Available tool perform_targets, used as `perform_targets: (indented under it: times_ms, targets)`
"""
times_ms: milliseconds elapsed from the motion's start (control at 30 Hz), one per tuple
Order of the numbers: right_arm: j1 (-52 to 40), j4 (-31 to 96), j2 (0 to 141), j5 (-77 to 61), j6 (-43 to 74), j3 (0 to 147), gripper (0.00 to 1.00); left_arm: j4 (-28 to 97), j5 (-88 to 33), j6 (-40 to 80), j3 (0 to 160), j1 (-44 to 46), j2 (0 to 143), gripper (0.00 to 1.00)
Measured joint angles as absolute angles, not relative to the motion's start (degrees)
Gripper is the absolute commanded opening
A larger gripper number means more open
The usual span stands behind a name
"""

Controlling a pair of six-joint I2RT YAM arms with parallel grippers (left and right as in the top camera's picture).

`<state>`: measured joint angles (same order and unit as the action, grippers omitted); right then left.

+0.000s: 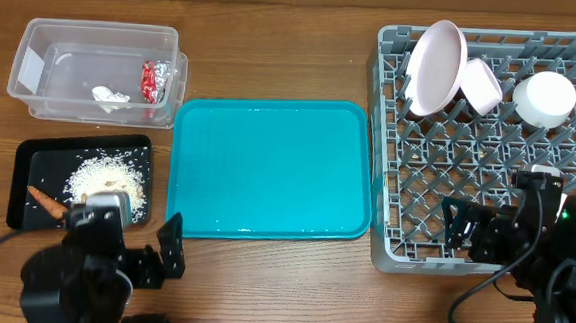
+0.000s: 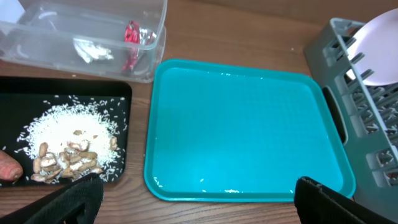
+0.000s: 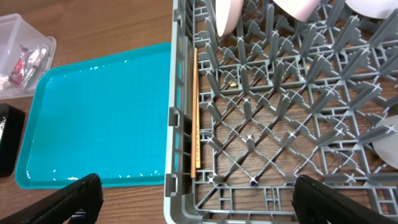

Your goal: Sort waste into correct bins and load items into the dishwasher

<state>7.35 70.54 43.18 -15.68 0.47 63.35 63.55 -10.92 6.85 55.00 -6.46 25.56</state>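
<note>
The clear tub (image 1: 34,61) at the back left holds a red wrapper (image 1: 154,80) and a crumpled white paper bit (image 1: 110,96); both also show in the left wrist view, the wrapper (image 2: 132,32) and the paper (image 2: 93,50). The black tray (image 1: 21,180) holds white rice (image 1: 106,180), beige scraps (image 2: 65,158) and an orange carrot (image 1: 45,202). The grey dish rack (image 1: 387,178) holds a pink-white plate (image 1: 436,65), a white bowl (image 1: 481,85) and a white cup (image 1: 545,97). Wooden chopsticks (image 3: 196,112) lie along the rack's left inner wall. My left gripper (image 2: 199,199) is open and empty above the table near the black tray's front right corner. My right gripper (image 3: 193,196) is open and empty over the rack's front left corner.
A flat teal tray (image 1: 273,166) lies between the black tray and the rack, with a few rice grains (image 2: 230,190) along its front rim. Bare wooden table runs along the front edge.
</note>
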Motion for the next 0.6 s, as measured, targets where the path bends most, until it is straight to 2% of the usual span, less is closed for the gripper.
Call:
perform_targets:
  times_ms: [500,600]
  targets:
    - [7.4,70.3,43.1,-15.6,0.4,63.1,1.0,72.3,-10.9,6.9,54.5,-6.5,23.4,1.0]
    - [7.4,66.9,41.9,-15.6,0.2,61.4,1.0,72.5,-10.9,6.9,54.5,-6.5,23.4,1.0]
